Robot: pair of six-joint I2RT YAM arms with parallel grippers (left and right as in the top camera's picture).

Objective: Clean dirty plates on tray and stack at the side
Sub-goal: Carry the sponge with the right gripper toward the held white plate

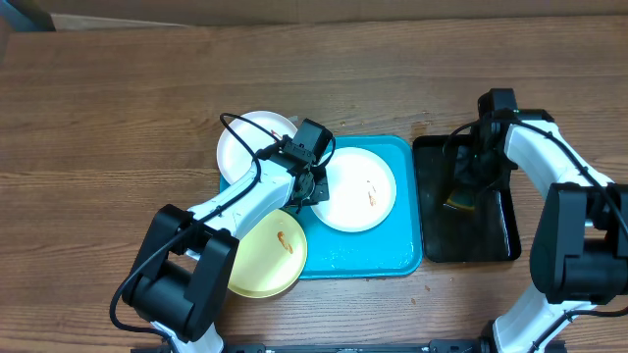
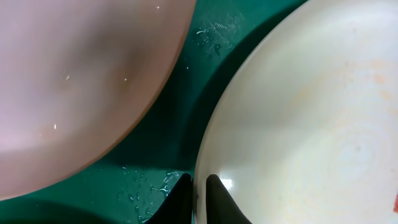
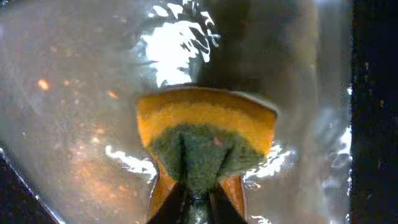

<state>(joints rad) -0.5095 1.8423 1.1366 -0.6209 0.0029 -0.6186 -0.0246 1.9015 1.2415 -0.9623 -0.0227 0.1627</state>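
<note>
Table (image 1: 118,98): brown wood grain, filling the overhead frame from edge to edge.
Black tray (image 1: 496,245): right of centre, narrow and rimmed, lying flat on the table.
Sponge (image 1: 459,201): inside the black tray, in its left half; yellow body, green scouring face (image 3: 199,155) (creased down the middle, seen close in the right wrist view).
Water (image 3: 81,93): a shallow film on the tray floor, glinting around the sponge.

The left hand (image 2: 198,182) and right hand (image 3: 198,198) are each pinched tight.

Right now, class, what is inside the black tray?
A yellow-and-green sponge, pinched by the right hand, sits in glistening water in the black tray. The floor beneath the sponge is covered.
</note>
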